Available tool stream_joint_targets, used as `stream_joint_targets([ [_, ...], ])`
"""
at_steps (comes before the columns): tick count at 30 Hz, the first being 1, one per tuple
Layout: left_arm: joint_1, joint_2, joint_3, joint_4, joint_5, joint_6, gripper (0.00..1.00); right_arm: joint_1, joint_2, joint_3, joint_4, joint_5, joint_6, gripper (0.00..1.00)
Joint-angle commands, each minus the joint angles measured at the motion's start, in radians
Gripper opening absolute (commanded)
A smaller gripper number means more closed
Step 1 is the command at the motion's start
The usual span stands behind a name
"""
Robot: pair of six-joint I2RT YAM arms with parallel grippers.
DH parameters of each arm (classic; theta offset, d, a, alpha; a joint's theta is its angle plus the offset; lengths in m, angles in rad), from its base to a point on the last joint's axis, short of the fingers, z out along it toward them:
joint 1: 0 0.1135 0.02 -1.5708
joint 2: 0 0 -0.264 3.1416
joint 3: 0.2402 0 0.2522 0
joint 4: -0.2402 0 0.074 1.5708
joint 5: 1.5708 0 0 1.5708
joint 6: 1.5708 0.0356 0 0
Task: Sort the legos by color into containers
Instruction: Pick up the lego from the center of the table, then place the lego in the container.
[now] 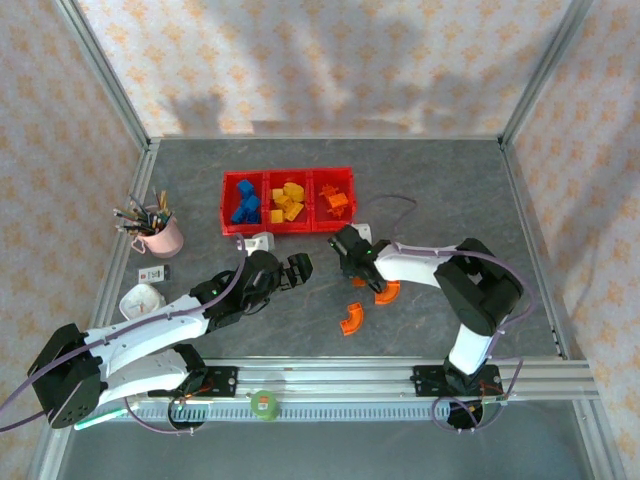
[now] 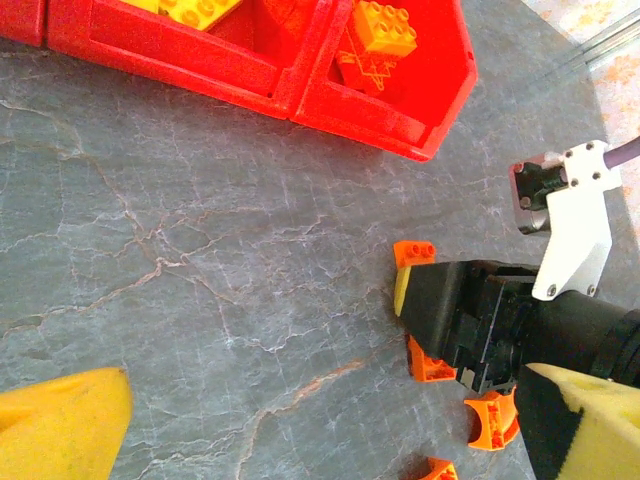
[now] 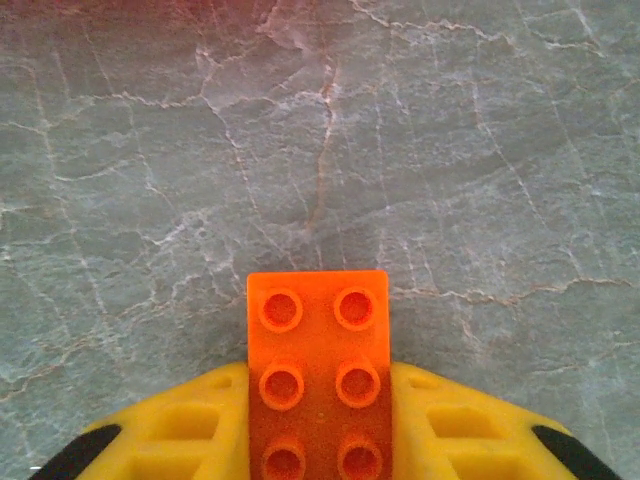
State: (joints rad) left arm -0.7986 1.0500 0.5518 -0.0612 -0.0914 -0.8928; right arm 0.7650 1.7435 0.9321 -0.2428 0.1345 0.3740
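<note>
The right hand [image 3: 318, 400] is closed on an orange brick [image 3: 318, 340]. Its two yellow fingers [image 3: 165, 440] press against the brick's long sides, and the two rows of studs face up. This hand sits low over the grey table [image 1: 450, 190], about the middle of it, a little nearer the near edge than the right end of the red tray [image 1: 290, 172]. I cannot tell whether the brick rests on the table or hangs just above it.

Two more orange pieces lie loose on the table. One orange arch [image 1: 386, 292] is just beside the right hand on its right. A second orange arch [image 1: 351, 318] lies closer to the near edge, apart from the first.

The left hand [image 1: 298, 270] has its fingers spread as wide as they go, with nothing between them. It hangs over bare table to the left of the right hand, near it but not touching.

The red tray stands toward the far edge, roughly midway between the left and right edges. Its left bin holds blue bricks [image 1: 245, 203], its middle bin holds yellow bricks [image 1: 288, 202], and its right bin holds orange bricks [image 1: 337, 203].

A pink cup of pens [image 1: 160, 238] stands near the left edge, well apart from the tray.
</note>
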Motion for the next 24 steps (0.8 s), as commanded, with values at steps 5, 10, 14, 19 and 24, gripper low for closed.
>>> stream_joint_targets([
  [5,-0.006,-0.016,0.053,-0.032,-0.081,0.03,0.99,-0.005,-0.08,0.08,-0.006,-0.045,-0.021,0.28],
  [10,0.032,-0.036,0.089,-0.059,-0.098,0.062,0.99,-0.029,-0.076,0.187,-0.017,-0.052,-0.037,0.28],
  [14,0.097,-0.041,0.113,-0.067,-0.071,0.093,0.99,-0.076,-0.007,0.305,-0.013,-0.071,-0.049,0.28],
  [19,0.17,-0.029,0.138,-0.068,-0.045,0.129,0.99,-0.123,0.12,0.474,-0.021,-0.079,-0.065,0.28],
  [24,0.192,0.001,0.163,-0.054,-0.042,0.145,0.99,-0.162,0.26,0.661,-0.062,-0.069,-0.082,0.29],
])
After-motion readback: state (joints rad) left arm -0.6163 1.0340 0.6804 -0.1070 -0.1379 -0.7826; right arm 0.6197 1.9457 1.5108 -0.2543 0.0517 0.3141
